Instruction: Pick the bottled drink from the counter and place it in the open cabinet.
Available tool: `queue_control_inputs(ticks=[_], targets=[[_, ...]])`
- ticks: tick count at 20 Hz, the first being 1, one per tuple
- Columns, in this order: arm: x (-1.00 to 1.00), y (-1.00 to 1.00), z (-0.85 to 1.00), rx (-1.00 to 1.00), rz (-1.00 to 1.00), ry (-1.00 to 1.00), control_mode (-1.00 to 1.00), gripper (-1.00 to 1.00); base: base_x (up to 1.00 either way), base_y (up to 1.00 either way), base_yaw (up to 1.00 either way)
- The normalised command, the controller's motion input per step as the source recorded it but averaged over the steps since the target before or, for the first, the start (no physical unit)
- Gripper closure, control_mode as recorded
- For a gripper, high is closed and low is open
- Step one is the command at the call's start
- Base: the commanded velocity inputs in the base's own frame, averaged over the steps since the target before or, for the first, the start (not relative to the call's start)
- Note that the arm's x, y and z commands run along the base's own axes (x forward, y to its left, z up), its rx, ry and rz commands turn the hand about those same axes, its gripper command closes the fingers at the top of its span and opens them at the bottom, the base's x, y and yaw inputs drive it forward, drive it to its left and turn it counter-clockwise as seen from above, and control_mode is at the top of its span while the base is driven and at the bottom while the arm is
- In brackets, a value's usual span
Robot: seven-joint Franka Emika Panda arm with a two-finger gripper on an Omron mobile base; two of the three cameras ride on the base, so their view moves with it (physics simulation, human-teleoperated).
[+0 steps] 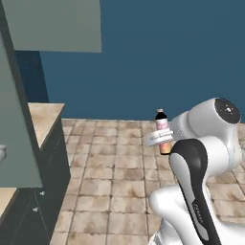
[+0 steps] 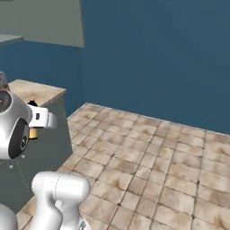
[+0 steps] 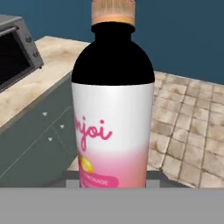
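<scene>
The bottled drink (image 1: 161, 125) hangs upright in the air over the tiled floor, to the right of the counter (image 1: 44, 117). It has a light tan cap, a pink-and-white label and an orange base. My gripper (image 1: 160, 138) is shut around its lower body. In the right base view the bottled drink (image 2: 32, 133) peeks out behind my arm, with the gripper (image 2: 41, 118) beside the counter (image 2: 37, 91). The hand view has the bottled drink (image 3: 113, 109) close up. The open cabinet (image 1: 53, 25) hangs up at the left, its door (image 1: 15, 124) swung out.
A dark grey microwave (image 3: 14, 49) stands on the counter (image 3: 57, 57) left of the bottle. The counter's dark grey-green base (image 1: 52, 167) drops to a tan tiled floor (image 1: 110, 177). A blue wall (image 2: 157, 58) runs behind.
</scene>
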Motion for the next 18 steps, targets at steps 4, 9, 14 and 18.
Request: queue_control_inputs(ticks=[4,9,14,18], targets=[[0.0,0.0,0.0,0.0,0.0,0.0,1.0,1.0,0.0,0.0,0.59],[0.0,0.0,0.0,0.0,0.0,0.0,1.0,1.0,0.1,-0.27,0.65],[0.0,0.0,0.0,0.0,0.0,0.0,1.0,1.0,0.28,-0.36,0.63],[0.0,0.0,0.0,0.0,0.0,0.0,1.0,1.0,0.74,-0.74,0.64]])
